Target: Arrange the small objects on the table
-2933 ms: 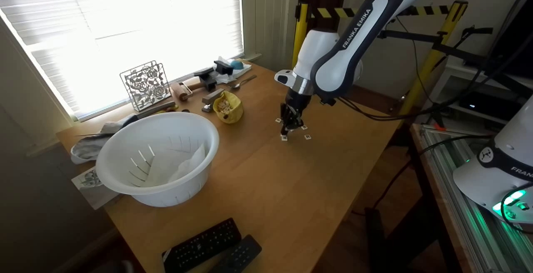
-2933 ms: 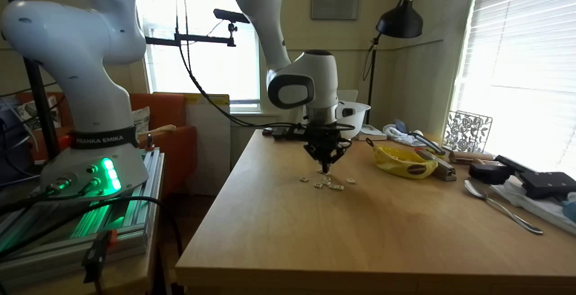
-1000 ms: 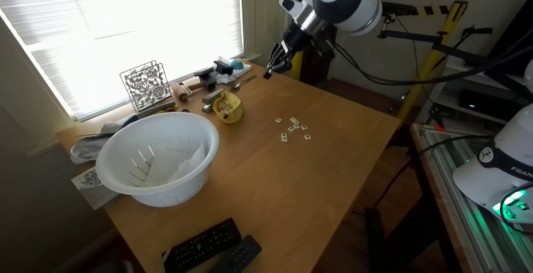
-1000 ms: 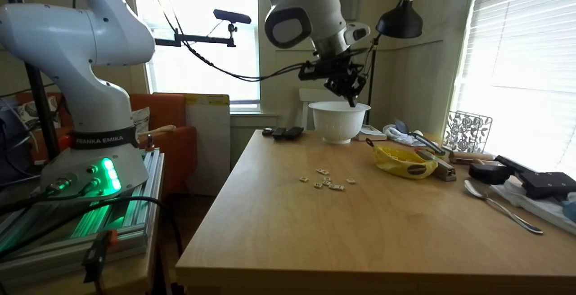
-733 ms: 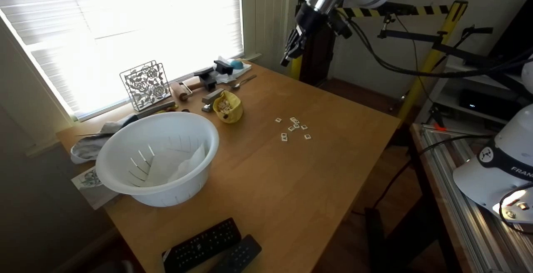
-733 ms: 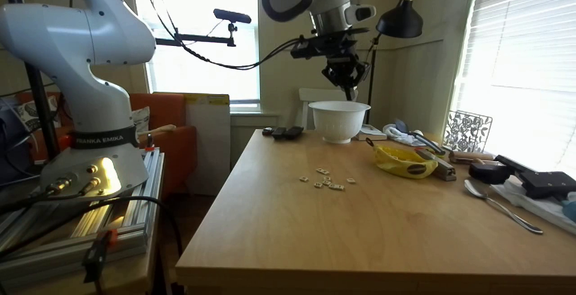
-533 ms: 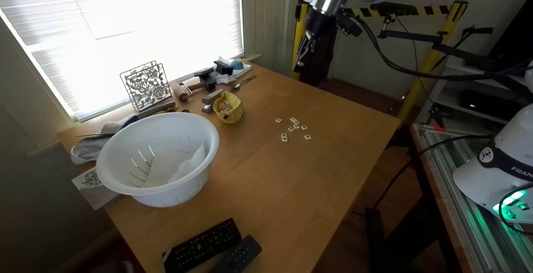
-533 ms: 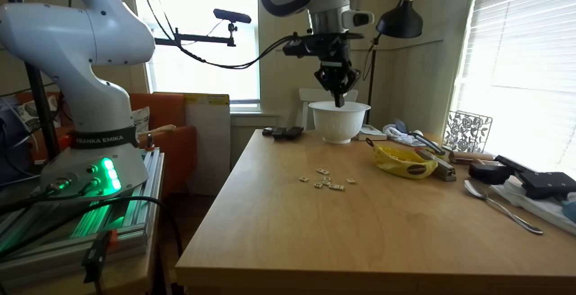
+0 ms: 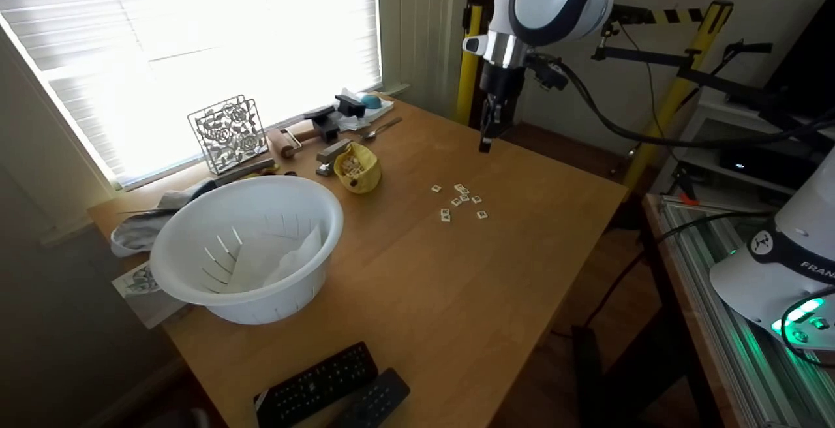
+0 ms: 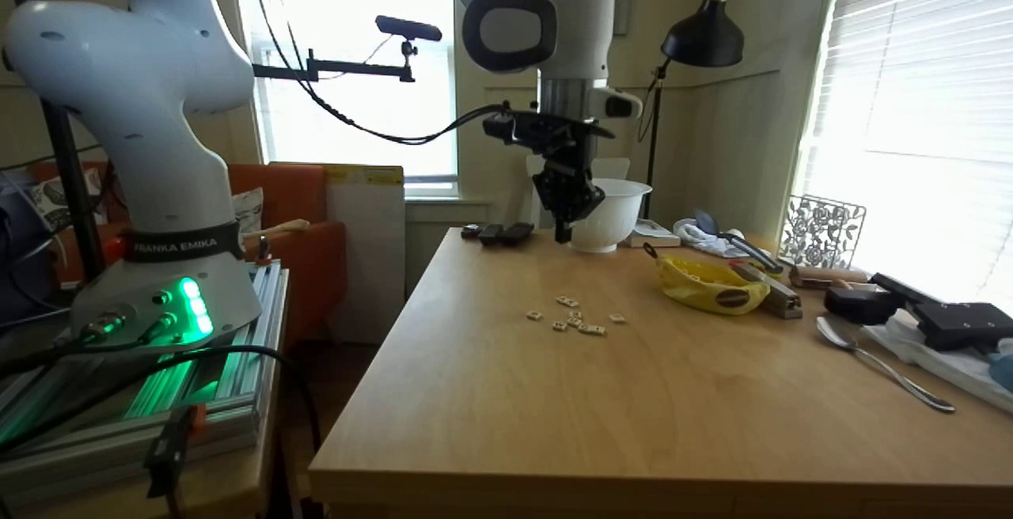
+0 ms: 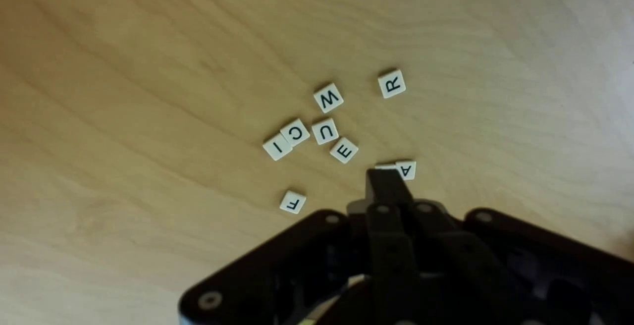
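Lower than half a second ago, the end effector (image 9: 485, 146) has come down closer to the tiles (image 9: 482, 214), which have not shifted on the bench (image 9: 417, 278). Its fingers (image 11: 385, 186) are pressed together with nothing visible between them, and they hang above the bench, clear of every tile. In the wrist view, eight letters can be read. Tile I (image 11: 277, 146) and tile C (image 11: 295, 133) touch; tile U (image 11: 325, 131) and tile E (image 11: 343, 150) sit just beside each other; tile W (image 11: 328, 98) is near; tile R (image 11: 392, 83) and tile F (image 11: 292, 202) lie apart. Tile A (image 11: 407, 170) rests against a partly hidden tile (image 11: 384, 166) whose letter cannot be read. They form no row. A yellow pouch (image 9: 366, 180) of pale pieces (image 9: 352, 167) stands well apart from them. The step in hand looks like an approach to the next tile, with the arranging perhaps partly done. Since the fingers are joined, the next move probably calls for pushing rather than pinching: come down just beside a loose tile, perhaps tile F, and slide it gently, clear of its neighbours. Lifting one would first need them parted.
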Motion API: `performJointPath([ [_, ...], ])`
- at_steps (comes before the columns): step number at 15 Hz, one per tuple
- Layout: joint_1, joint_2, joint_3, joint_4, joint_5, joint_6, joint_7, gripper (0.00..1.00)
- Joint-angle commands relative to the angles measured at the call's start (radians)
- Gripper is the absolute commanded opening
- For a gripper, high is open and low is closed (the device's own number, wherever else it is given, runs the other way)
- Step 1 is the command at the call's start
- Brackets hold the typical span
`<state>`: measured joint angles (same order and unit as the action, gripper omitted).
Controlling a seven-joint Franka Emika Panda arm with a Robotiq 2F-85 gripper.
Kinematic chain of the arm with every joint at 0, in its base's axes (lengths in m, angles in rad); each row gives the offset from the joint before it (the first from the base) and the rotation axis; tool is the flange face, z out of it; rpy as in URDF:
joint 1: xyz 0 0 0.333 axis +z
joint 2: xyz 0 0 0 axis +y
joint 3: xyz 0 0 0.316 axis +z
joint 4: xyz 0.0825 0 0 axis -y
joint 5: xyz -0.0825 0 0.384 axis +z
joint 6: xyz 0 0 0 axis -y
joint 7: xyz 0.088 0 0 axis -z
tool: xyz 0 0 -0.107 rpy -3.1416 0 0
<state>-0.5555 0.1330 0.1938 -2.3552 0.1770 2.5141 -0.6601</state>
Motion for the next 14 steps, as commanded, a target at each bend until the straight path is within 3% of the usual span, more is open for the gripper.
performJointPath([
  [1, 0.177, 0.084, -0.135, 0.010, -0.009, 0.085, 0.079, 0.00],
  [7, 0.290, 0.198, -0.202, 0.018, -0.031, 0.242, 0.211, 0.00],
  [14, 0.290, 0.299, -0.208, 0.035, -0.033, 0.357, 0.293, 0.00],
])
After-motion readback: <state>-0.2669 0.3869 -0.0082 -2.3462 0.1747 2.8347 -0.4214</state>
